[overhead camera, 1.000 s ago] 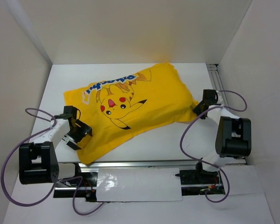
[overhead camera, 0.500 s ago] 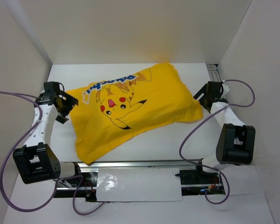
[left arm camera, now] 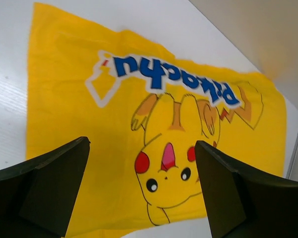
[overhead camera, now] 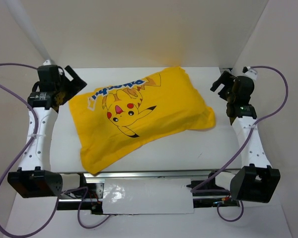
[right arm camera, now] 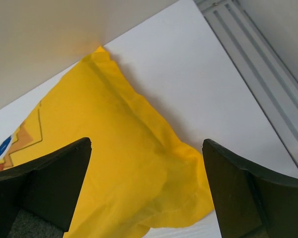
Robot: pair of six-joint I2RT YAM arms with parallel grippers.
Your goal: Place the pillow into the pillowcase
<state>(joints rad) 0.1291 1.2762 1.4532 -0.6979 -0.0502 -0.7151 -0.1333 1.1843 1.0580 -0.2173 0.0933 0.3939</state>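
Top external view: a white table (overhead camera: 188,148) is seen bearing the yellow pillowcase (overhead camera: 149,111), which is laid slantwise across its middle, puffed up and printed side up, with its near left corner close to the table's front edge. The left gripper (left arm camera: 141,144) is held just off the case's far left corner and the right gripper (right arm camera: 146,144) near its right end. Both are seen with jaws spread wide, clamped on nothing.

I see a flat white worktop (overhead camera: 179,148) boxed in by plain off-white walls (overhead camera: 139,29), softly and evenly lit.
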